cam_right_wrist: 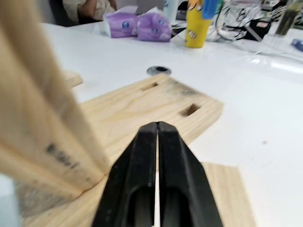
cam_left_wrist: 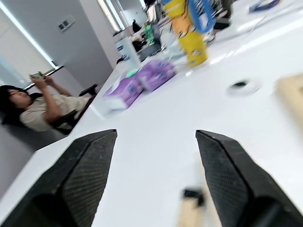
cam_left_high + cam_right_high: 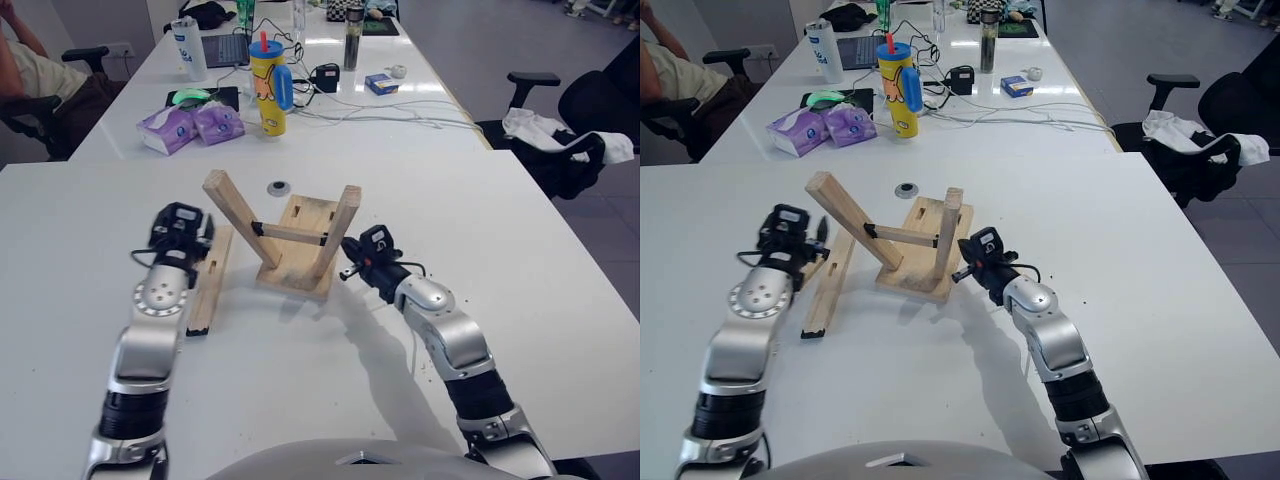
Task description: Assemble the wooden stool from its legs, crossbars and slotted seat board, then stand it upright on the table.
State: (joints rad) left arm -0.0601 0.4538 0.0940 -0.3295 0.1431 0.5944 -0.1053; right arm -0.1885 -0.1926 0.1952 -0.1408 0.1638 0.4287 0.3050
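**Assembly state.** The slotted seat board point(image 3: 303, 215) is laid flat on the white table point(image 3: 520, 250), near its middle. Two legs are seated in the board and point upward. The left leg point(image 3: 240, 218) is tilted well outward to the robot's left. The right leg point(image 3: 337, 230) is tilted only slightly to the right. The two legs are joined partway up by a crossbar point(image 3: 290, 234). Two open slots point(image 1: 150, 86) are seen in the far part of the board, with nothing fitted in them.

**Loose part.** A further wooden leg piece point(image 3: 208, 290) is laid flat on the table just to the left of the board and apart from it. A dark end is seen on its near tip.

**Left gripper.** The left gripper point(image 2: 155, 139) is positioned low over the table, just beside the far end of the loose leg piece. Its fingers are spread wide and nothing is held between them.

**Right gripper.** The right gripper point(image 1: 157, 132) is positioned at the near right edge of the seat board, just beside the foot of the right leg. Its fingers are pressed together with nothing between them. Contact with the board cannot be determined.

**Surroundings.** A round cable grommet point(image 3: 278, 187) is set in the table just beyond the board. On the next table, purple tissue packs point(image 3: 190, 125) and a yellow tumbler point(image 3: 268, 90) are placed.
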